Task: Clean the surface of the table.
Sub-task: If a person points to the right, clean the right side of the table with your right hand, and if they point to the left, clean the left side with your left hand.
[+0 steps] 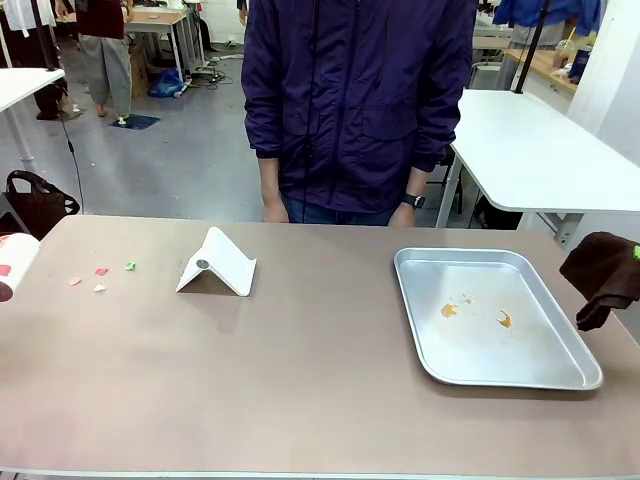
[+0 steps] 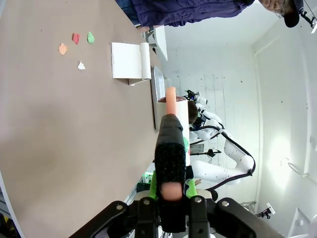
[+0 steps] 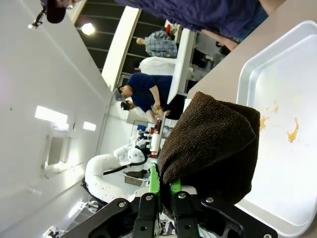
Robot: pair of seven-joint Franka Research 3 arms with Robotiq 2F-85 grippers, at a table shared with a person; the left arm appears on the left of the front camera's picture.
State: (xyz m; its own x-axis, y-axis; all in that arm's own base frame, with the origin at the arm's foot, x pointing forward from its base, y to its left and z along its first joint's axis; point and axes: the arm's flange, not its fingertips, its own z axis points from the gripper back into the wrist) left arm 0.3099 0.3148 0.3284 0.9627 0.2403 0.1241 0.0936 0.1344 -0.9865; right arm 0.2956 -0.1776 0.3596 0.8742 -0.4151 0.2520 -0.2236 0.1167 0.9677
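Observation:
The taupe-brown table [image 1: 300, 390] carries a few small paper scraps [image 1: 100, 272] near its left end, pink, red, green and white. The scraps [image 2: 77, 47] also lie far ahead in the left wrist view. My left gripper [image 2: 171, 191] is shut on a roller [image 2: 174, 106] with a white roll and a peach handle; its white end [image 1: 14, 264] pokes in at the table's left edge. My right gripper [image 3: 163, 191] is shut on a dark brown cloth [image 3: 213, 144], which hangs at the right edge [image 1: 605, 275] beside the tray.
A silver metal tray [image 1: 570, 375] with orange smears [image 1: 450, 310] lies on the right. A white folded stand [image 1: 218, 262] sits left of centre. A person in a dark purple jacket [image 1: 355, 100] stands at the far edge, hands down by the table rim.

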